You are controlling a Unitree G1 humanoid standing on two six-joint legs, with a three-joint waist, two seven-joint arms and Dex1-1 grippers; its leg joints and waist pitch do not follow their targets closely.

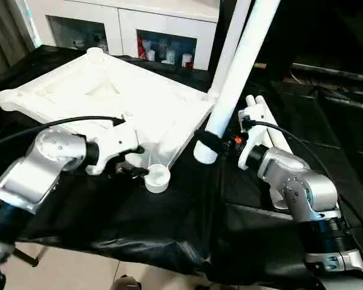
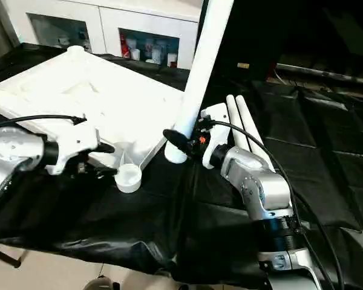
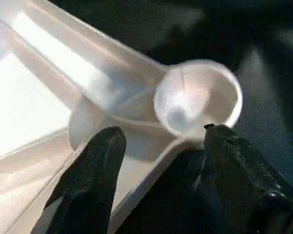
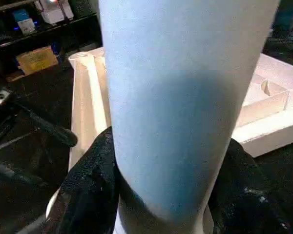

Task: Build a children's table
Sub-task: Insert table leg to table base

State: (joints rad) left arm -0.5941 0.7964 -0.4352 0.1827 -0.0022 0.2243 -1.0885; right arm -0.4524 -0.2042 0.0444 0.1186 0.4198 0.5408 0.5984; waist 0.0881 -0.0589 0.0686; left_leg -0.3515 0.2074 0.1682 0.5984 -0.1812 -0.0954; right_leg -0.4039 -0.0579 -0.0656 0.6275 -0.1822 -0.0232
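A white tabletop point(image 1: 103, 96) lies underside up on the black-covered desk point(image 1: 169, 217). The right gripper point(image 1: 213, 142) clamps an upright leg point(image 1: 239, 72), its top cut off. The left gripper point(image 3: 158, 161), fingers apart, is over the tabletop's edge beside the near corner socket point(image 3: 198, 97).

Free room and obstacles. Black cloth point(image 1: 169, 223) lies bare in front of the table top point(image 1: 109, 96). The held leg point(image 1: 239, 72) rises slanting between top and right gripper point(image 1: 213, 145), beside a mounted leg point(image 1: 228, 48); two loose legs point(image 2: 245, 130) occupy the cloth behind that gripper. Left gripper point(image 3: 161, 146) is over the table top's edge beside the near corner socket point(image 1: 157, 177).
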